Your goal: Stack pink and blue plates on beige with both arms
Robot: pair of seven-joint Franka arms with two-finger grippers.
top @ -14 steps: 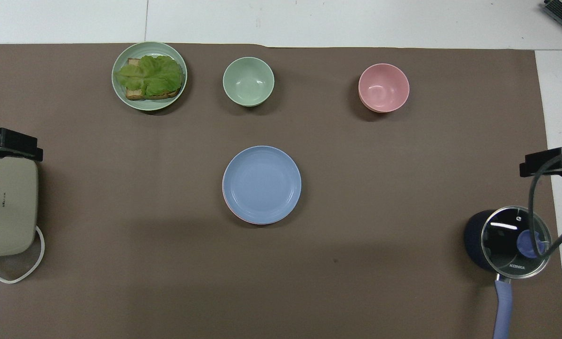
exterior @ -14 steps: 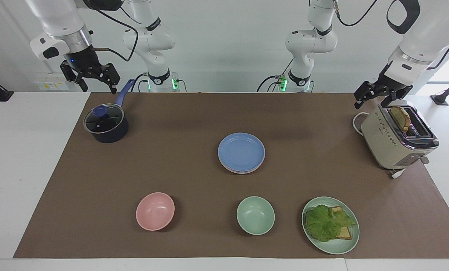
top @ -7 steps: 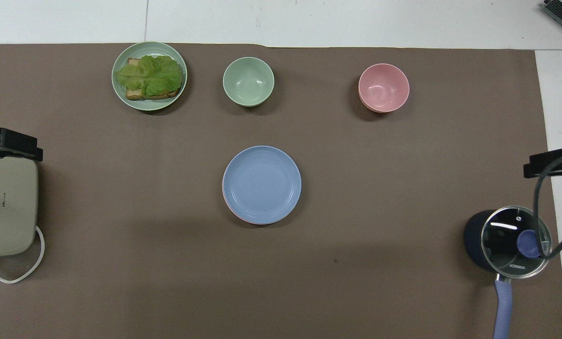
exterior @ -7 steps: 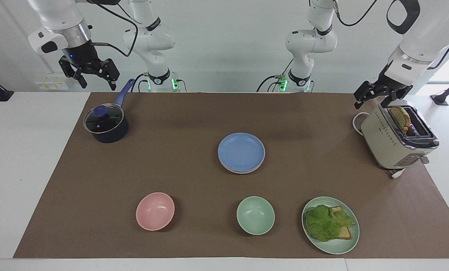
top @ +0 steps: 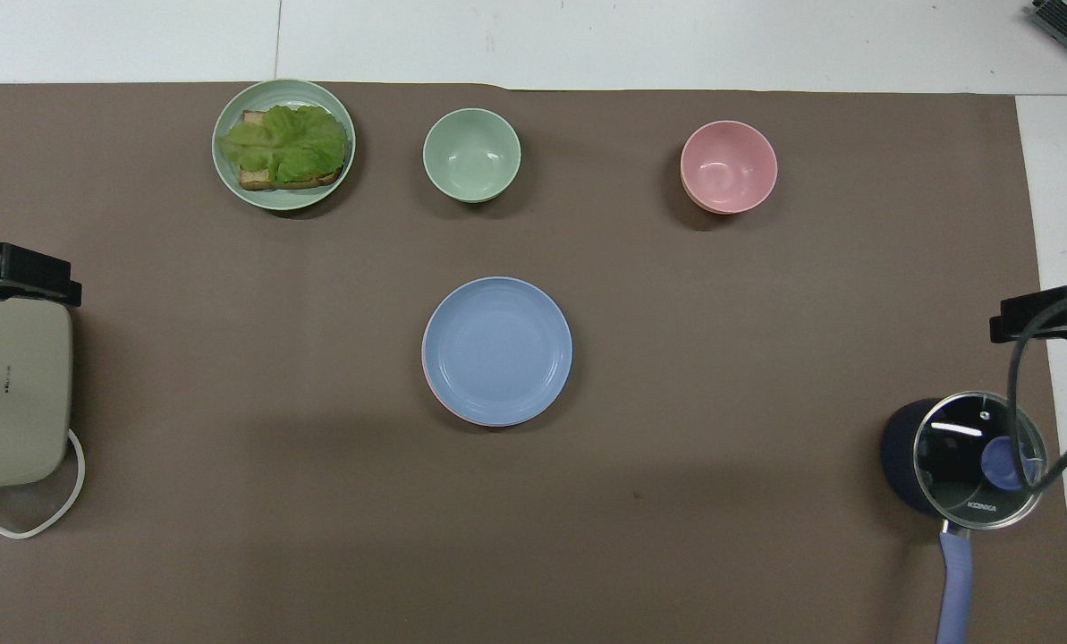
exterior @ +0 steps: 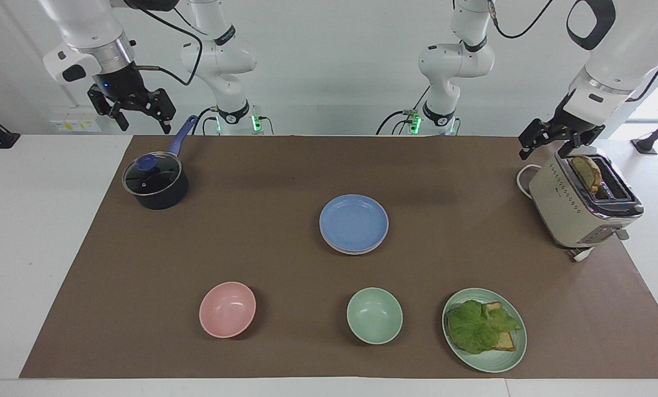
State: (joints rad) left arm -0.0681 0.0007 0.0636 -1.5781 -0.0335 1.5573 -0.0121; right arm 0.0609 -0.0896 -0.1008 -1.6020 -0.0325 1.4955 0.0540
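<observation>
The blue plate (exterior: 354, 222) (top: 497, 349) lies topmost on a stack at the middle of the brown mat. Only a thin rim of the pink plate (exterior: 355, 252) (top: 436, 397) shows under it. The beige plate is hidden. My right gripper (exterior: 143, 124) (top: 1041, 322) hangs open and holds nothing, up over the table edge beside the saucepan. At the left arm's end my left gripper (exterior: 545, 150) (top: 25, 273) hovers open and holds nothing, just above the toaster. Both are well away from the stack.
A lidded dark saucepan (exterior: 155, 183) with a blue handle stands at the right arm's end. A beige toaster (exterior: 582, 204) holds a slice of toast. Farther from the robots sit a pink bowl (exterior: 227, 309), a green bowl (exterior: 374, 315) and a green plate (exterior: 491, 361) of lettuce and toast.
My right gripper has shifted slightly above the saucepan's end. The left gripper and the plates have stayed still.
</observation>
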